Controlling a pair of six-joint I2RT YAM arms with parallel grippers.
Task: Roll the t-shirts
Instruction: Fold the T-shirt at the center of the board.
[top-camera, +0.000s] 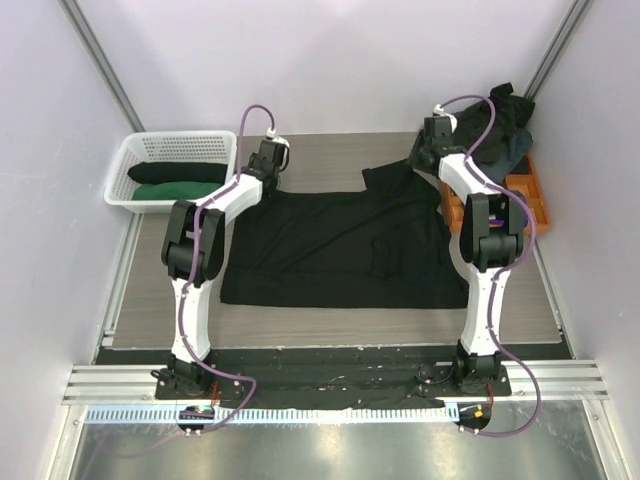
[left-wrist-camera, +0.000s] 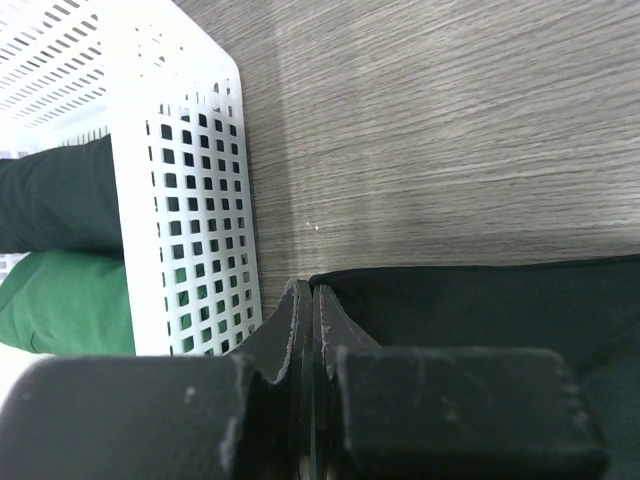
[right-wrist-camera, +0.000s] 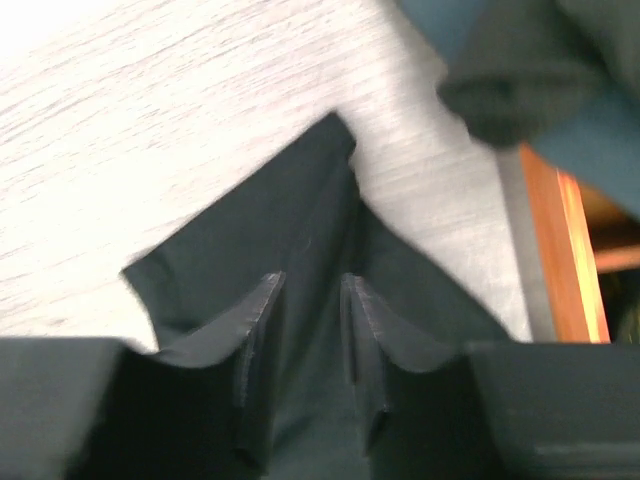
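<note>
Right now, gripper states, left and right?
Left gripper: shut at the shirt edge; a grip cannot be told.
Right gripper: open, jaws apart over the shirt.

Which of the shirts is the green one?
The green rolled t-shirt in the white basket, the nearer of its two rolls. The other roll and the t-shirt spread on the table are black.

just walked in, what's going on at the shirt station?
A black t-shirt lies spread flat on the table, not rolled yet. The left gripper is shut at its far left corner, beside the white basket; whether it pinches cloth is unclear. The right gripper is over the far right sleeve, jaws slightly apart. The basket holds a rolled black shirt and a rolled green one. A pile of dark shirts sits on the orange bin.
</note>
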